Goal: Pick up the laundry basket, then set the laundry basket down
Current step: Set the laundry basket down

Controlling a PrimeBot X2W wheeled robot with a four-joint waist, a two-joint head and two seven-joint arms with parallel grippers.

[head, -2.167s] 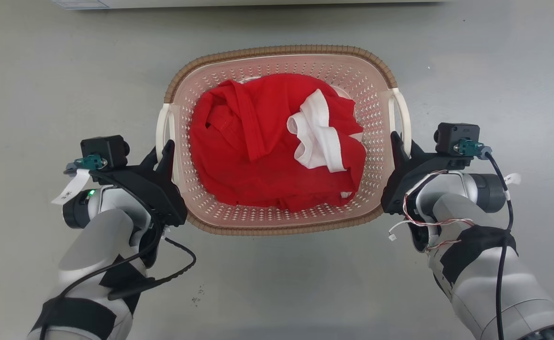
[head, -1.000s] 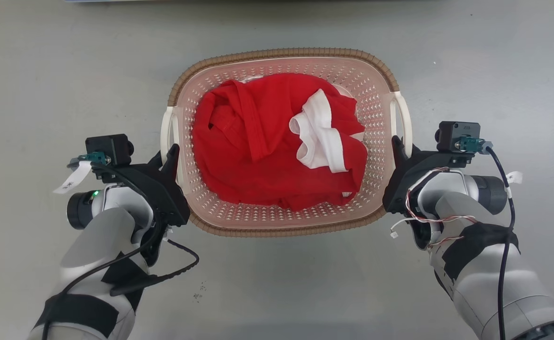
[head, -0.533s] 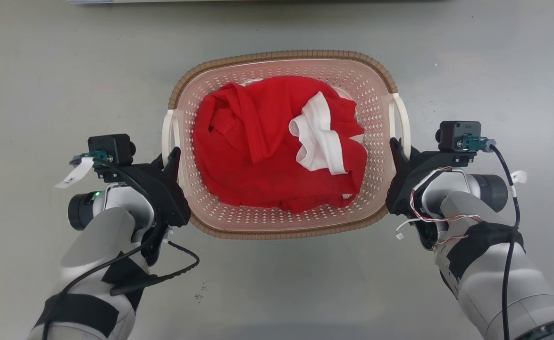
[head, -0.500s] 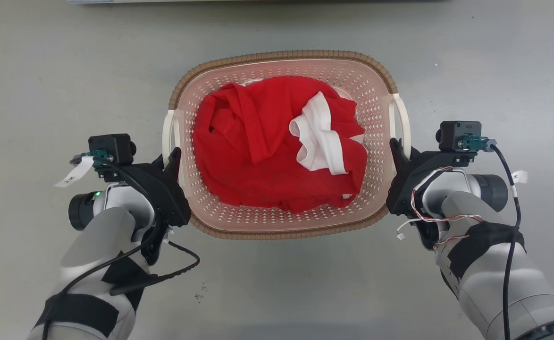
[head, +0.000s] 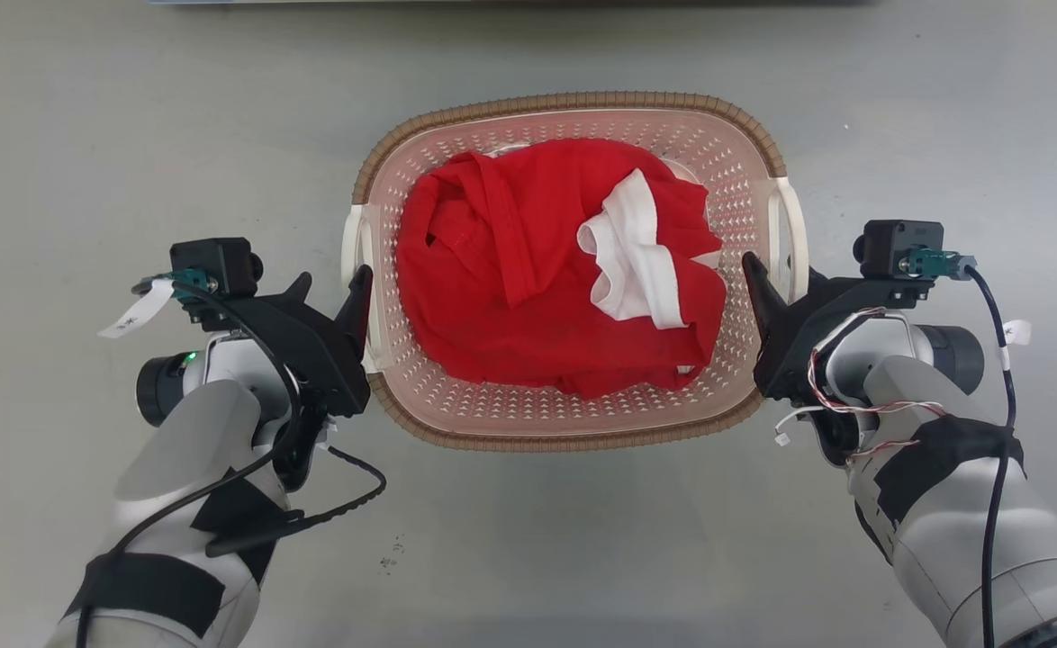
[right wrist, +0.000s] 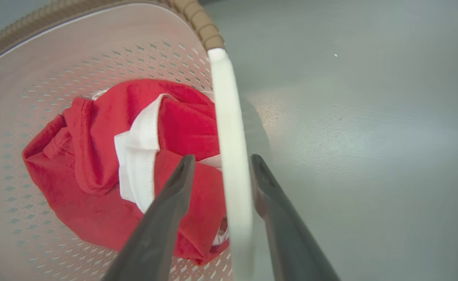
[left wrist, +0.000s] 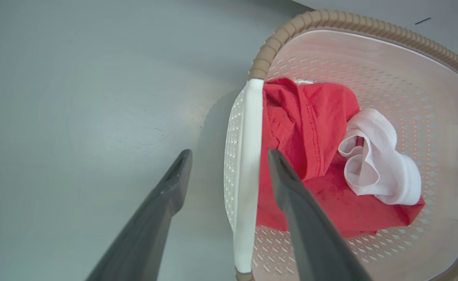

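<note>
Holding a crumpled red fabric garment (head: 510, 270) with a white band (head: 632, 270) folded across it, the rounded-rectangular pale pink perforated plastic laundry basket (head: 573, 97) with its brown woven-look rim is standing level between the two arms, over the smooth grey floor (head: 87, 135). Its base is touching that floor.

Its left white plastic handle (left wrist: 248, 164) is passing between the long dark fingers of the left gripper (left wrist: 229, 155). These are standing wide: the inner finger is reaching over the red garment just beside the handle, and the outer finger is hanging well apart from it above the floor.

Its right white plastic handle (right wrist: 229, 136) is running between the fingers of the right gripper (right wrist: 222, 159), which are spreading more narrowly. The outer one is lying right against the handle, while a strip of red cloth is showing between the handle and the inner one, so they are not clamping it.

In the head view the pale left forearm (head: 195, 450) and the pale right forearm (head: 943, 522) are coming up from the bottom corners, and a black cable (head: 339, 508) is looping below the left wrist.
</note>
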